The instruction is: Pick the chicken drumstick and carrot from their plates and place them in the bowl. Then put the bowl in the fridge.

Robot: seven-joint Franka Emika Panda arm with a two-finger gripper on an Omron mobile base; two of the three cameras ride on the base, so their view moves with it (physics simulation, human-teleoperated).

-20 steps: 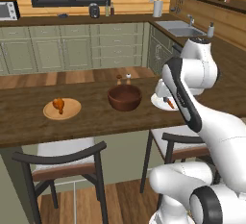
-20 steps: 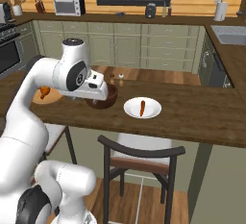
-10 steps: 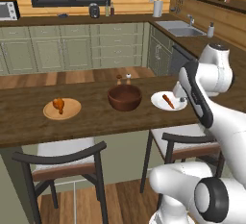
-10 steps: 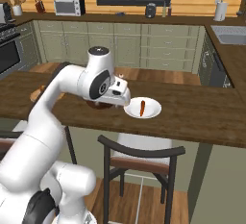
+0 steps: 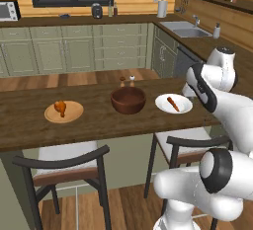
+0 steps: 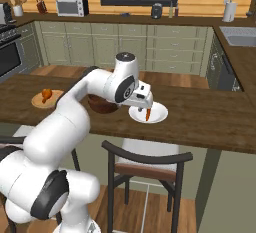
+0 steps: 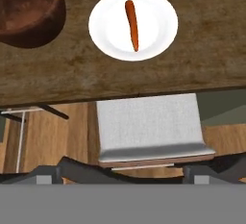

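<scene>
Gripper: jaws spread wide, nothing held.
Carrot: lying on white plate, at three o'clock from bowl.
Handling: judged light, stiff, smooth; best pinched across its middle.

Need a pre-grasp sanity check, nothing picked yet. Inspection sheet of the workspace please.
Surface: dark wooden counter, two chairs tucked under its near edge.
Job's things: chicken drumstick on tan plate; carrot on white plate; bowl between them, looks empty. Fridge: nothing seen.
Clutter: two small shakers behind the bowl.
Pincer: pincer open, above the carrot plate's near side, holding nothing.
Cables: nothing seen.
Surroundings: green cabinets, sink, microwave.
</scene>
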